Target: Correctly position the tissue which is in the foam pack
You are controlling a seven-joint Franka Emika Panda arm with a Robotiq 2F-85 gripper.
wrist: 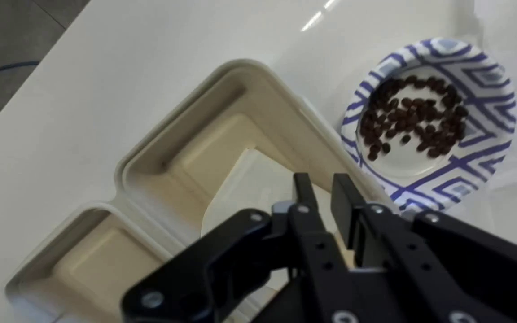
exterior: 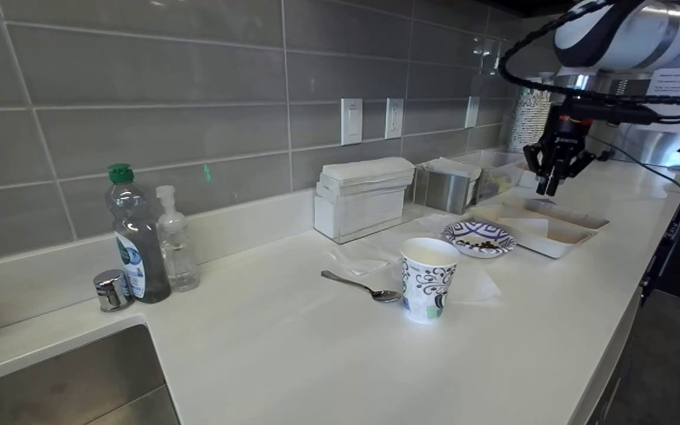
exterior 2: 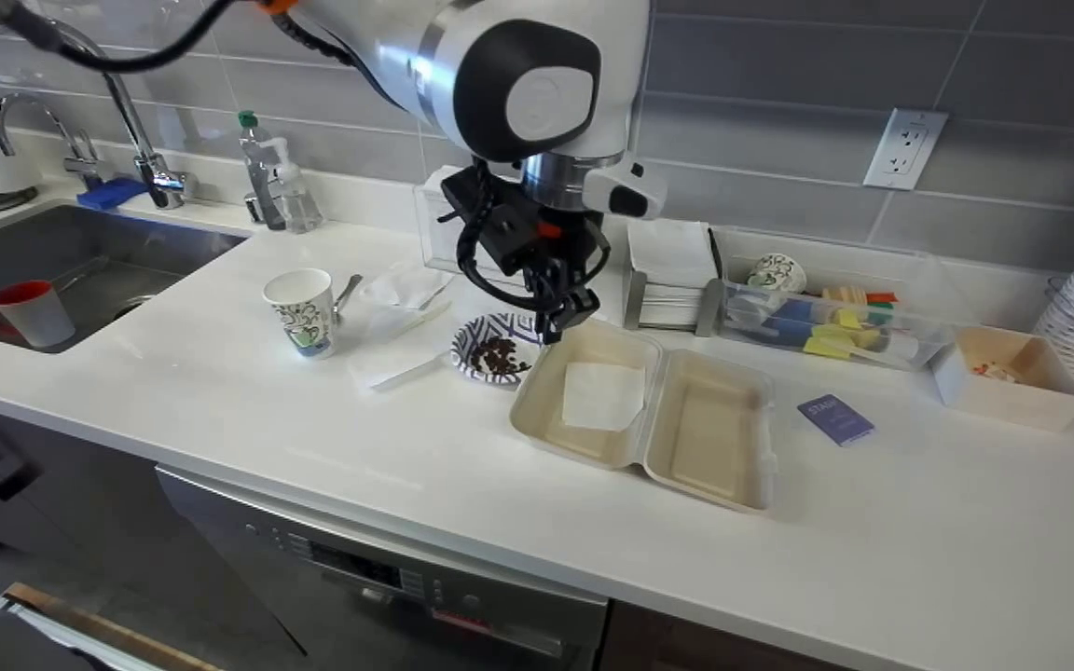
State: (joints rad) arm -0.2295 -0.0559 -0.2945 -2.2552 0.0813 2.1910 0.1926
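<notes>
Open counter (exterior 2: 444, 466) is left between the foam pack (exterior 2: 656, 415) and the front edge; a patterned bowl (wrist: 487, 139) is found just beside the pack. Pack: beige, moulded, laid open at the hinge. The plain white tissue (exterior 2: 603, 396) is contained in its bowl-side half. The gripper (wrist: 322, 180) is suspended above, pointed down — unclenched, fingers (wrist: 303, 190) narrowly parted.

White tissue (exterior 2: 604, 396) in open foam pack (exterior 2: 709, 427)
</notes>
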